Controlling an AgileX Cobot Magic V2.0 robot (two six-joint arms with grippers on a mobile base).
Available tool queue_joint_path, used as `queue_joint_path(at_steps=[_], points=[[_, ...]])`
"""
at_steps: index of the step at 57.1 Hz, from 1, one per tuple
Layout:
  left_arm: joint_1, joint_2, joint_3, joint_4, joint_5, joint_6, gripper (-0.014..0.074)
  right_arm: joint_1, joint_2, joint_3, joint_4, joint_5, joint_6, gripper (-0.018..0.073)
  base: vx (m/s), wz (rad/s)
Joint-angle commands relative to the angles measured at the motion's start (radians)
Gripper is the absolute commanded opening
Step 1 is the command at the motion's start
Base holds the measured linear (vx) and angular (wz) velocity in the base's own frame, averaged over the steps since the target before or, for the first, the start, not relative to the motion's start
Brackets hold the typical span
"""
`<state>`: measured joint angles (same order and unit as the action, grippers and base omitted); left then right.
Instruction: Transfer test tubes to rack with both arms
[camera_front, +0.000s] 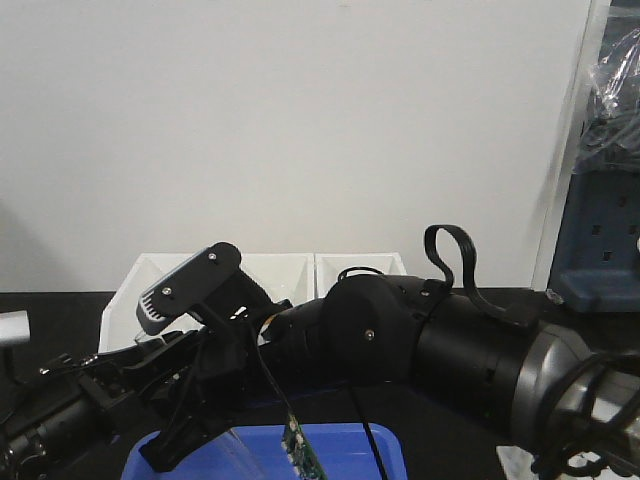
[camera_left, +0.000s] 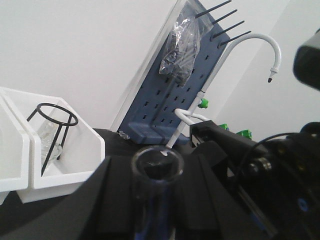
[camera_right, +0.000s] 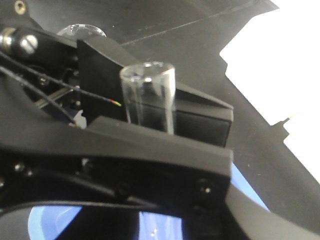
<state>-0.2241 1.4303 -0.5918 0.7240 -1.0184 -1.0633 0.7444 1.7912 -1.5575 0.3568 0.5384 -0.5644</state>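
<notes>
The jaws of the left arm (camera_front: 60, 410) are pinching a test tube (camera_left: 152, 200). In the left wrist view the clear tube stands upright between two dark fingers (camera_left: 115, 200), its open mouth toward the camera. The jaws of the right arm (camera_front: 450, 350) likewise press on a test tube (camera_right: 148, 100), held upright between the near finger and the black finger behind it. In the front view the two arms are bunched close together, so I cannot tell whether both grip one tube or each has its own.

Under the right jaws lies a blue tray (camera_right: 55, 220), which also shows at the bottom edge of the front view. The tube sits above it, but its lower end is hidden. The black worktop (camera_right: 200, 35) runs beyond. In the left wrist view, white bins (camera_left: 75, 150) stand to the side, one holding a black wire stand (camera_left: 52, 120). Behind them rise a blue pegboard (camera_left: 160, 100) and a white gooseneck tap (camera_left: 250, 40).

Only part of the rack shows, at the bottom right edge of the front view, so no seated tubes can be counted. The task looks mid-transfer: a tube is gripped, but carrying it to the rack, lining it up over a hole and lowering it in are all left to do. A blurred glass rim (camera_right: 80, 31) at the upper left of the right wrist view may be another piece waiting, though it is too unclear to tell tube from beaker.
</notes>
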Motion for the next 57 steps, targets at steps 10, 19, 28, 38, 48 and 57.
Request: queue_joint_path(at_steps=[10,19,28,38,48,57], points=[[-0.004,-0.030,-0.034,-0.058,-0.119,-0.009,0.0322,-0.011,-0.046,-0.035,0.003,-0.075,-0.001,-0.0012,0.00,0.00],[-0.004,-0.030,-0.034,-0.058,-0.119,-0.009,0.0492,-0.011,-0.046,-0.035,0.001,-0.075,-0.001,-0.0012,0.00,0.00],[-0.004,-0.030,-0.034,-0.059,-0.119,-0.009,0.0543,-0.011,-0.046,-0.035,-0.013,-0.076,0.000,-0.0012,0.00,0.00],[0.000,-0.030,-0.034,-0.165,-0.121,0.011,0.0543,-0.046,-0.046,-0.035,-0.023,-0.075,0.015,-0.0011,0.00,0.00],[0.000,-0.030,-0.034,-0.261,-0.154,0.018,0.0543,-0.104,-0.051,-0.035,-0.053,-0.077,0.033,-0.0010,0.00,0.00],[0.000,-0.030,-0.034,-0.282,-0.155,0.038,0.0543,-0.184,-0.070,-0.035,-0.060,-0.084,0.050,-0.0010,0.00,0.00]])
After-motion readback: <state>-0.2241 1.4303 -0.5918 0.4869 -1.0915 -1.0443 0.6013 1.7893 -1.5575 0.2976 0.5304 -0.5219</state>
